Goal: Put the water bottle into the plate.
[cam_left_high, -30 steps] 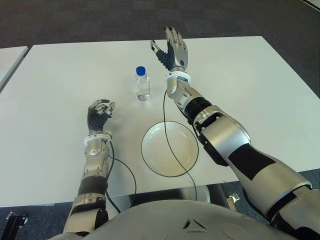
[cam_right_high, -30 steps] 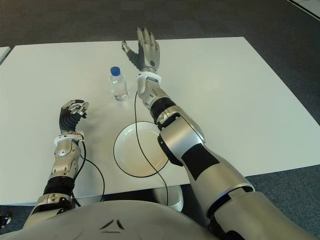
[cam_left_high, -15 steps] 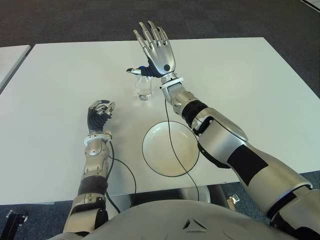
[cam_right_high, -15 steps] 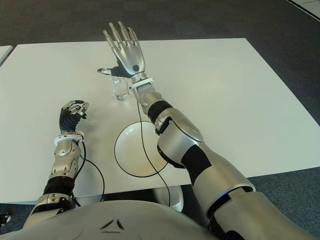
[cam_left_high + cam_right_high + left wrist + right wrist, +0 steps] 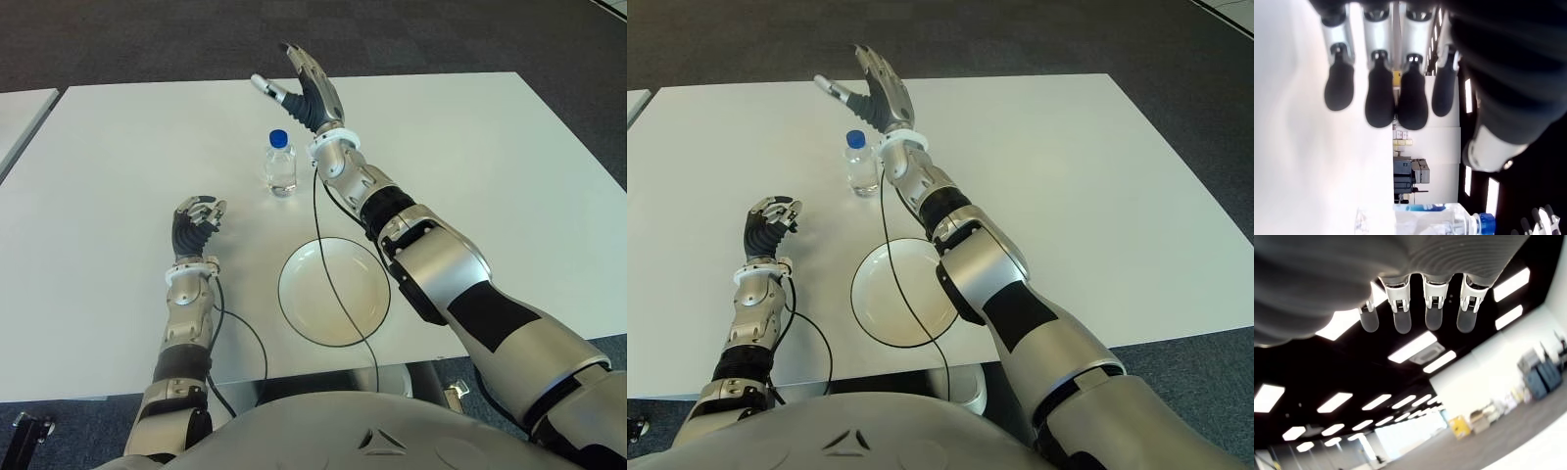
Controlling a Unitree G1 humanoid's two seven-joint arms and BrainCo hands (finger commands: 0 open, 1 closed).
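A clear water bottle [image 5: 280, 164] with a blue cap stands upright on the white table [image 5: 490, 147], beyond the plate. The white plate [image 5: 309, 294] with a dark rim lies empty near the front edge. My right hand [image 5: 294, 88] is raised just behind and above the bottle, apart from it, thumb out towards the left. In the right wrist view its fingers [image 5: 1427, 308] are spread and hold nothing. My left hand [image 5: 196, 220] shows to the left of the plate with its fingers [image 5: 1396, 98] curled on nothing. The bottle [image 5: 1449, 223] also appears in the left wrist view.
A black cable [image 5: 323, 245] runs from my right forearm across the plate to the table's front edge. A second table's corner [image 5: 15, 113] shows at far left. Dark carpet [image 5: 147, 39] lies beyond the far edge.
My right hand swung from the bottle's right side over its cap, then drew back behind it, so the cap shows again. Bottle, plate and left hand have not moved.
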